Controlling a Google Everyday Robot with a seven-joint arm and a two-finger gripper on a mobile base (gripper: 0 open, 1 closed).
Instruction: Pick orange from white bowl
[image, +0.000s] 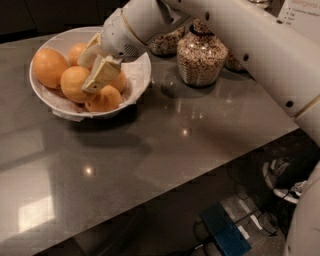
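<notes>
The white bowl (142, 67), lined with crinkled film, stands at the table's far left and holds several oranges. My gripper (86, 75) reaches into it from the right, and its cream fingers (102, 74) are spread apart. They sit against the right side of the middle orange (72, 82), between a back orange (76, 50) and a front orange (103, 99). Another orange (48, 66) lies at the bowl's left. One more (120, 81) is partly hidden behind the lower finger. No orange is lifted.
Glass jars of cereal (200, 57) stand just right of the bowl, with another (167, 42) behind my arm. The grey table (165, 150) runs toward the front right edge. A blue box (225, 232) and cables lie on the floor below.
</notes>
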